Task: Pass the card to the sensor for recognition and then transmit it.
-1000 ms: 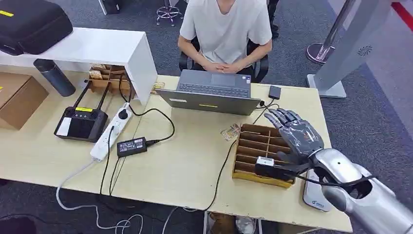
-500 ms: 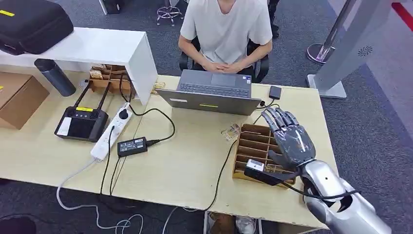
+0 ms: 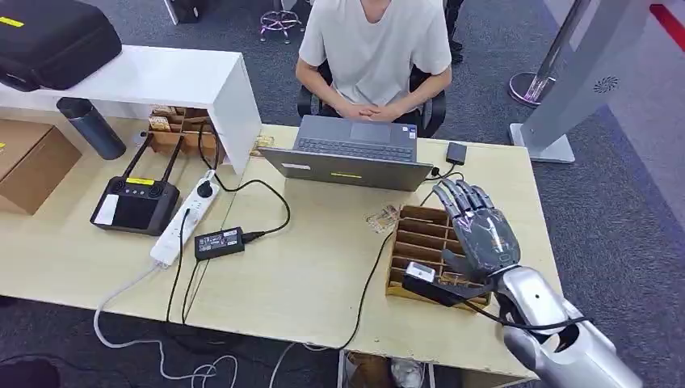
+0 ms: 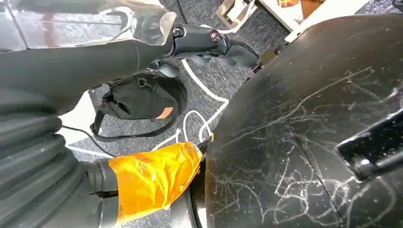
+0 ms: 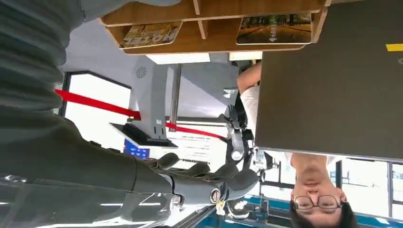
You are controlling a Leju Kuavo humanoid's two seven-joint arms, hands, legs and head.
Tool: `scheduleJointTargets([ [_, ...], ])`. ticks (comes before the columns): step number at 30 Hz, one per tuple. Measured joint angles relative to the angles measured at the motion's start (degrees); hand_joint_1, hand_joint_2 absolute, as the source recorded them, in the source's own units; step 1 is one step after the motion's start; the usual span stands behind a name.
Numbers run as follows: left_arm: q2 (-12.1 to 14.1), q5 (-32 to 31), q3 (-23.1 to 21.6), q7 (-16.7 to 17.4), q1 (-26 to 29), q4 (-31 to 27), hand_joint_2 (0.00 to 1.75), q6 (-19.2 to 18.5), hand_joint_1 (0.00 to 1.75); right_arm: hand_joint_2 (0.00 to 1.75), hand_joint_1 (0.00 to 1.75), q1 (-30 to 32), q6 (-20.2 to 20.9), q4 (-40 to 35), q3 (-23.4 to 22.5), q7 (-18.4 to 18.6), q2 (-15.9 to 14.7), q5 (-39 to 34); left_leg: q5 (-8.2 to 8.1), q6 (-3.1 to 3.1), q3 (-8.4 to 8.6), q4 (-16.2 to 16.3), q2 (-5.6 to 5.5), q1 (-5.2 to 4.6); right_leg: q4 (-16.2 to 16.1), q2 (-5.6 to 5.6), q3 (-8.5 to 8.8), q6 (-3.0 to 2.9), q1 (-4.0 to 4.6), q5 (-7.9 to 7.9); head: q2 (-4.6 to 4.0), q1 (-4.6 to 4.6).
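Since a second ago the right hand has slid toward 9 o'clock and a little nearer the body's edge of the table; it now hangs over the wooden slotted tray, fingers spread wide, holding nothing. Palm-down over the slots suits a reach into a compartment for a card — my reading, not seen.

Cards show in the right wrist view, standing upright in the tray's compartments, two printed faces in separate slots. In the head view a card also lies on the table just beside the tray's 10 o'clock corner; whether that is the task's card I cannot tell.

White pad at the table's 5 o'clock edge, likely the sensor, is hidden behind the forearm now.

Left hand: arm hangs at the side, dark fingers open above the floor, nothing in them as far as shows.

A person sits at 12 o'clock behind the laptop, hands folded, probably waiting to receive
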Motion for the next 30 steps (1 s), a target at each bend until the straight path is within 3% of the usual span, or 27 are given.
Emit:
scheduleJointTargets([
  [16, 0.0, 0.0, 0.0, 0.0, 0.0, 0.0, 1.75, 0.0, 0.0, 1.75, 0.0, 0.0, 0.0, 0.1, 0.0, 0.0, 0.1, 0.0, 0.0, 0.0, 0.0, 0.0, 0.0, 0.0, 0.0, 0.0, 0.0, 0.0, 0.0, 0.0, 0.0, 0.0],
  [17, 0.0, 1.1, 0.0, -0.6, 0.2, 0.0, 1.75, -0.4, 0.0, 1.75, 0.0, 0.1, 0.8, 0.1, -0.1, 1.2, 0.1, 0.5, 0.0, 0.0, 0.0, 0.0, 0.0, 0.0, 0.0, 0.0, 0.0, 0.0, 0.0, 0.0, 0.0, 0.0],
  [19, 0.6, 7.2, 1.5, -4.4, 0.8, 0.0, 1.75, -0.9, 0.0, 1.75, 0.0, 0.5, 6.7, 0.7, -1.0, 8.3, 0.1, 3.5, -0.01, 0.0, 0.02, 0.0, -0.06, -0.01, 0.0, -0.03, 0.1, 0.02, -0.01, -0.03, 0.0, 0.02],
  [20, 1.0, 9.6, 3.3, -5.5, 1.6, 0.0, 1.75, 1.1, 0.0, 1.75, 0.0, 1.1, 7.9, 1.8, -2.2, 11.5, 0.0, 4.5, -0.01, 0.0, 0.01, 0.0, -0.16, -0.01, 0.0, -0.14, 0.14, 0.0, -0.03, -0.06, 0.0, 0.0],
  [23, 1.6, 11.5, 5.6, -5.0, 3.1, 0.0, 1.75, 4.7, 0.0, 1.75, 0.0, 1.9, 8.0, 3.6, -5.6, 11.3, -0.5, 5.5, -0.01, 0.02, 0.08, -0.1, -0.24, -0.18, 0.0, -0.23, 0.18, 0.03, -0.3, -0.13, 0.0, -0.02],
  [30, 2.1, 15.1, 8.5, -5.4, 3.8, 0.0, 1.75, 3.6, 0.0, 1.75, 0.0, 3.3, 9.2, 4.9, -8.7, 11.2, -0.5, 6.6, -0.01, 0.06, 0.08, -0.1, -0.45, -0.28, 0.0, -0.4, 0.24, 0.15, -0.37, -0.21, 0.0, -0.04],
])
